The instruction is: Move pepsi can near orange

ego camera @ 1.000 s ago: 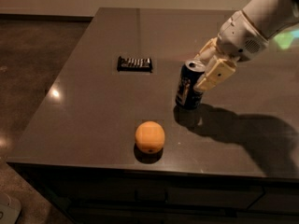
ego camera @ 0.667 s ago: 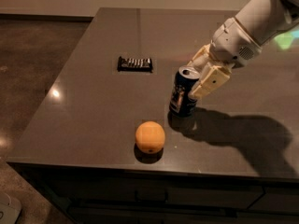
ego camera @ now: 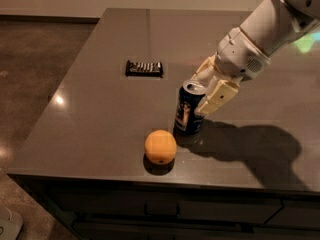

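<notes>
The pepsi can [ego camera: 189,109] is dark blue with a silver top and stands on the dark table [ego camera: 100,109], tilted slightly to the right. My gripper [ego camera: 202,91] comes in from the upper right and is opening at the can's upper part, one cream finger [ego camera: 216,98] on its right side. The orange [ego camera: 160,146] is round and plain and sits just in front and to the left of the can, a small gap apart.
A flat dark striped packet [ego camera: 144,68] lies on the table behind and to the left of the can. The table's front edge [ego camera: 150,180] runs just in front of the orange. The arm casts a shadow to the right.
My gripper has carried the can left and toward the front of the table, closer to the orange. The orange and the packet have not moved.
</notes>
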